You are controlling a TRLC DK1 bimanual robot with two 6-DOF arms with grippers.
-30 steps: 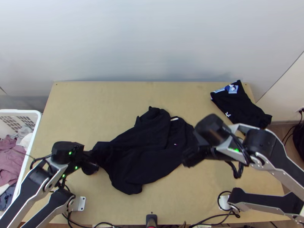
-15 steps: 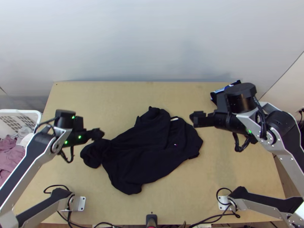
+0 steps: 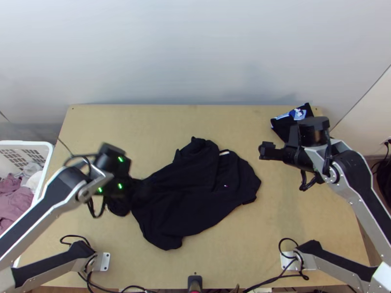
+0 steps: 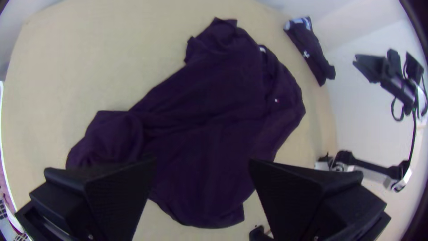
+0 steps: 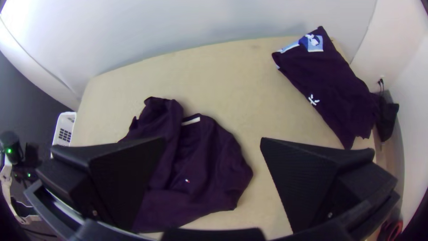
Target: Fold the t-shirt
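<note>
1. Black cloth, the t-shirt lies slantwise across the middle of the light wooden counter. It is loosely spread with uneven folds and is bunched at its left end. Its collar end is toward the far right, with a pale label inside the neck and a small mark on the chest.

2. The left gripper is above the bunched left end of the shirt. Its fingers stand wide apart, with nothing gripped between them; the dark cloth shows below.

3. The right gripper is over the counter just past the shirt's collar end. Its fingers are spread wide too and have hold of nothing.

4. Toward the counter's far right corner lies a second dark garment, laid in a long, narrow shape, with a blue patch and white markings.

5. Past the counter's left edge stands a white plastic basket holding mauve, white and grey clothes.

6. A pale wall rises behind the far edge.
</note>
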